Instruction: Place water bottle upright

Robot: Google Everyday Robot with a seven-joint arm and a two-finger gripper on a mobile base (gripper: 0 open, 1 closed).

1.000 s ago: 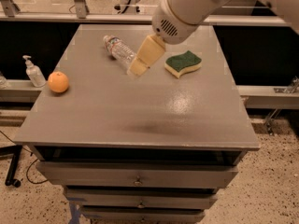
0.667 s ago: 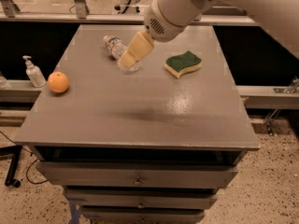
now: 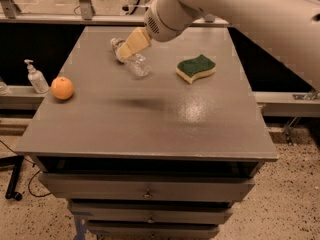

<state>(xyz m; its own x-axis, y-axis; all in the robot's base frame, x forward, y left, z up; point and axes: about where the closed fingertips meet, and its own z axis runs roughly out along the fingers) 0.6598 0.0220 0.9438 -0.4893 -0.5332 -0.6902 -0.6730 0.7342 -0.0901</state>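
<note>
The water bottle (image 3: 136, 63), small, clear and ribbed with a white cap, lies on its side on the grey table (image 3: 150, 114) at the back left, cap toward the far left. My gripper (image 3: 131, 45) reaches in from the upper right on a white arm and hangs over the bottle's cap end, hiding part of the bottle. I cannot tell whether it touches the bottle.
An orange (image 3: 62, 88) sits near the table's left edge. A green and yellow sponge (image 3: 196, 67) lies right of the bottle. A white pump-dispenser bottle (image 3: 36, 77) stands on a ledge off the table's left side. Drawers are below the table top.
My gripper has moved left and toward the back, from over the bottle's base end to over its cap end. The bottle has not visibly moved.
</note>
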